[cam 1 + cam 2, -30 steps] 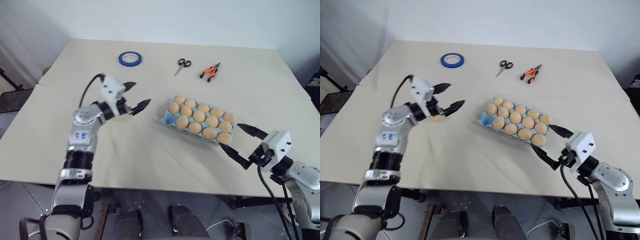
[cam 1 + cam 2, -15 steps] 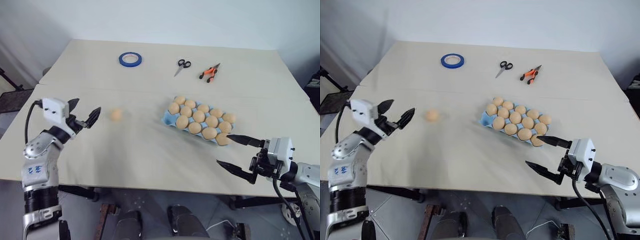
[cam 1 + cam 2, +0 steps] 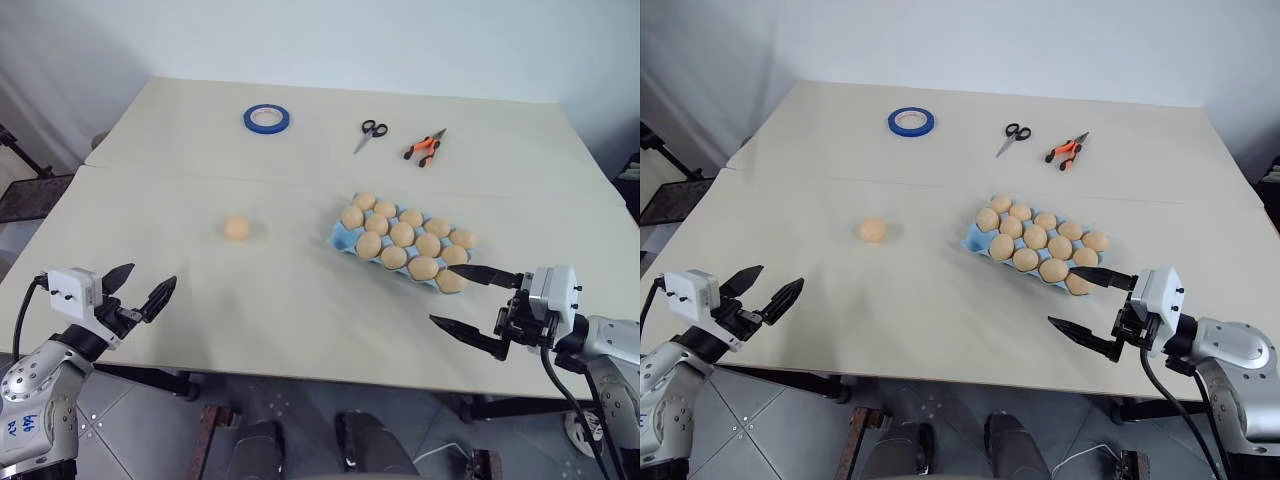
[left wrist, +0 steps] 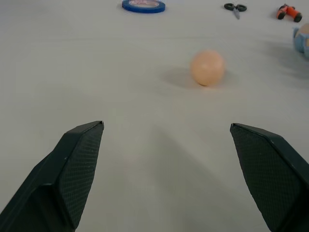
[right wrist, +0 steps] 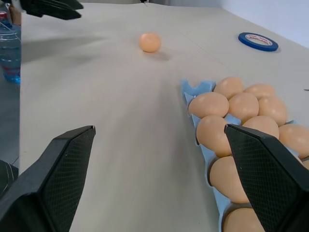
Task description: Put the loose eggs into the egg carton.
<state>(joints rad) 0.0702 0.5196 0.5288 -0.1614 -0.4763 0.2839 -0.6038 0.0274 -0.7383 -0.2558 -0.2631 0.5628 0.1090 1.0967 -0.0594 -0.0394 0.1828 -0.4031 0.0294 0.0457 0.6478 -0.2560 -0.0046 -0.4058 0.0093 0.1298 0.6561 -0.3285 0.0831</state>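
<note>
Pulled back from mid-frame to the lower left corner inside a second: left arm, now low at the table edge, its gripper pointing level toward the centre, fingers spread wide, holding nothing. Left uncovered by that retreat: one loose egg, alone on bare table top left of centre, well apart from both grippers and not yet in any cup. Read as a step unfinished, with that egg to be fetched and carried across to the carton, right of centre and packed with eggs in three rows; a bare blue cup shows at its near-left corner. Lower right, hardly shifted: right gripper, level and angled inward, fingers wide apart and empty, upper tip just beside the carton's near end. Along the top of the frame, untouched: tape roll, scissors, orange pliers.
</note>
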